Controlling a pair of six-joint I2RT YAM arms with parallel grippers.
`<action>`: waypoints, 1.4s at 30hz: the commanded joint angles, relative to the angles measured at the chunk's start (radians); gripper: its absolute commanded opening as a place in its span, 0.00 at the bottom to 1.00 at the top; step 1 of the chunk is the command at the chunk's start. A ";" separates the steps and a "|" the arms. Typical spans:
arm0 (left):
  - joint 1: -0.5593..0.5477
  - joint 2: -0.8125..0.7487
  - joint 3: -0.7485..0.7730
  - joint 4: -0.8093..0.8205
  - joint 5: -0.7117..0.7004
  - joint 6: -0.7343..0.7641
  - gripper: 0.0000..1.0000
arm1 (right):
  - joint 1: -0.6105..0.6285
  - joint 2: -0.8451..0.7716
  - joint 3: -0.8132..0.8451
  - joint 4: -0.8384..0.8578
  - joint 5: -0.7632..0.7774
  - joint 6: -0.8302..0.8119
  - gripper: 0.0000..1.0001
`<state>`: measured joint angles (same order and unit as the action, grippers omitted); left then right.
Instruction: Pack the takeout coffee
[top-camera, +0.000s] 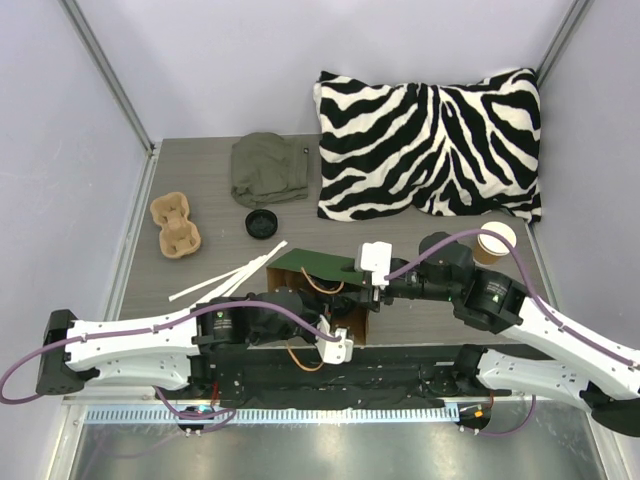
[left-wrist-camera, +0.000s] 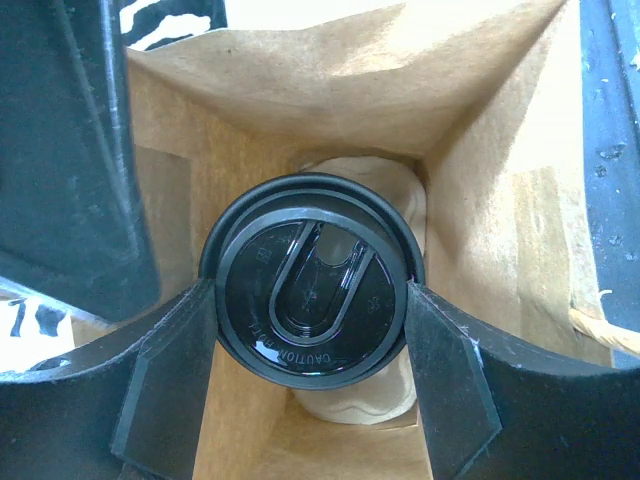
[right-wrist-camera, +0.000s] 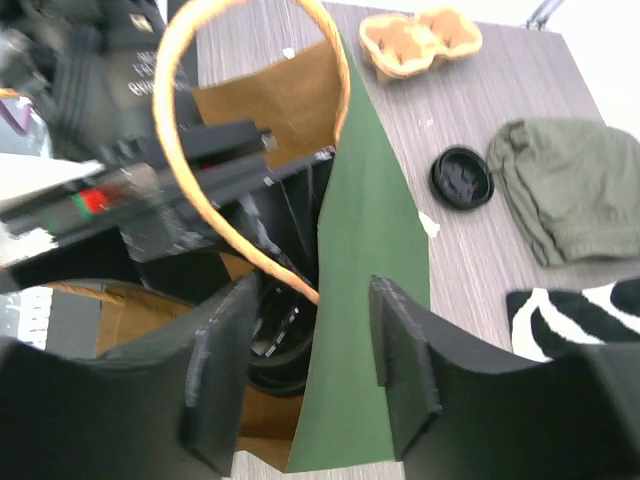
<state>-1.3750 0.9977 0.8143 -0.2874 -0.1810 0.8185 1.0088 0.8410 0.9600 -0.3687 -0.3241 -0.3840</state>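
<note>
jaws: left clamped on the cup, right slack at the bag wall

the left gripper (left-wrist-camera: 312, 300) has both fingers pressed against the black lid of the takeout coffee (left-wrist-camera: 312, 275), one on each side, so i record it as grasping the cup. the right gripper (right-wrist-camera: 312, 335) stands with its jaws apart. the wall of the green bag (right-wrist-camera: 372, 250) passes between them and neither pad pinches it. the orange handle loop (right-wrist-camera: 170, 150) arches just above.

location: the cup is upright and well down inside the bag, brown paper walls on all sides. i cannot tell whether its base is on the bag floor.

step in hand, in my judgement: the lowering of the cup into the bag, near its end.

next move calls for: confirming the cup is seated, then opening the left fingers only enough to clear the lid. i would then draw that arm straight up, clear of the paper walls and the loop. nothing is gripping the bag, so a dragged finger could pull it over. i would want the right jaws closed on the wall first.

a loose black lid (top-camera: 261, 223) lies well apart, not involved.
</note>
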 joint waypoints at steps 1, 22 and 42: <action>-0.001 -0.030 -0.012 0.056 0.025 -0.007 0.03 | 0.004 0.010 0.086 -0.025 0.043 0.028 0.59; -0.002 -0.037 -0.027 0.059 0.038 -0.012 0.02 | 0.013 0.124 0.131 -0.131 0.138 -0.095 0.18; 0.007 -0.004 -0.122 0.175 -0.029 0.028 0.02 | 0.105 0.038 0.062 -0.036 0.094 -0.130 0.01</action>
<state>-1.3731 0.9909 0.6998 -0.1852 -0.1955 0.8482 1.0798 0.9009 1.0130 -0.4797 -0.2169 -0.4896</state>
